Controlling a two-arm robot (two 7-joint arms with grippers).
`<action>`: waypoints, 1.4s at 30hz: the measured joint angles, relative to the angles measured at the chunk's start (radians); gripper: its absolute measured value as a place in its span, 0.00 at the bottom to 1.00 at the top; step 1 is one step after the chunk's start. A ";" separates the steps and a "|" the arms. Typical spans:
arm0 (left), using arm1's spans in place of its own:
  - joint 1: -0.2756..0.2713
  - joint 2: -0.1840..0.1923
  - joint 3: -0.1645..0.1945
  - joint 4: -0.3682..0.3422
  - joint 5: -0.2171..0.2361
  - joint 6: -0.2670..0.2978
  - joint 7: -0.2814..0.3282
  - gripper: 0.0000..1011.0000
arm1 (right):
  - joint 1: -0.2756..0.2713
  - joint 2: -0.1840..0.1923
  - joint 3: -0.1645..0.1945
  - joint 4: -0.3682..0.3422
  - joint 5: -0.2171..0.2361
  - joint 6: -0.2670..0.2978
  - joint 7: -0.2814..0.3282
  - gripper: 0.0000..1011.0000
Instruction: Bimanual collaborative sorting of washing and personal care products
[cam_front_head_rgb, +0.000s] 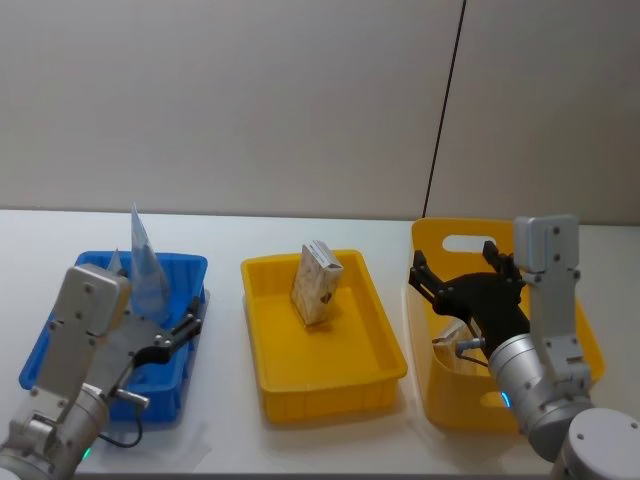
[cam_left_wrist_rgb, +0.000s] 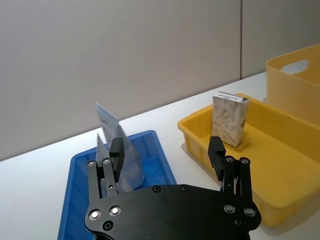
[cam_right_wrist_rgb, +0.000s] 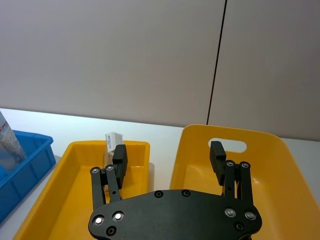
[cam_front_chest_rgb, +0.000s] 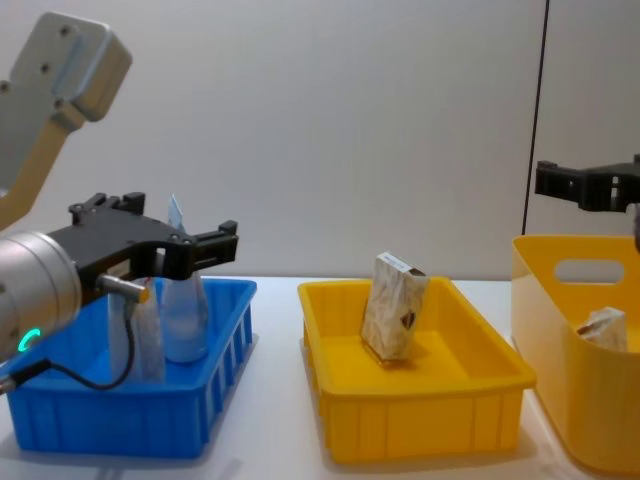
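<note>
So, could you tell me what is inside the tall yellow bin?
One beige patterned packet sits inside the tall yellow bin; the right claw and the bin wall hide the rest.

Plain grey-beige wall (cam_front_head_rgb: 250, 100) ahead of me, thin dark vertical seam (cam_front_head_rgb: 446, 110) down it toward my right, white tabletop (cam_front_head_rgb: 225, 440) beneath my work, soft even light

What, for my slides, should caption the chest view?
Left gripper over blue bin of pouches, right gripper over tall yellow bin, patterned packet in middle tray.

No legible text, even on the packet (cam_front_chest_rgb: 393, 305).
</note>
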 joint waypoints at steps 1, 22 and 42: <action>0.001 -0.001 -0.003 -0.001 0.000 0.002 0.003 0.99 | -0.001 0.000 0.000 -0.001 0.000 -0.001 0.001 0.99; -0.004 -0.055 -0.086 0.073 -0.088 0.031 0.000 0.99 | -0.003 0.002 -0.004 -0.007 0.000 -0.008 0.011 0.99; -0.081 -0.099 -0.107 0.238 -0.101 0.049 -0.020 0.99 | -0.004 0.003 -0.004 -0.008 0.000 -0.010 0.012 0.99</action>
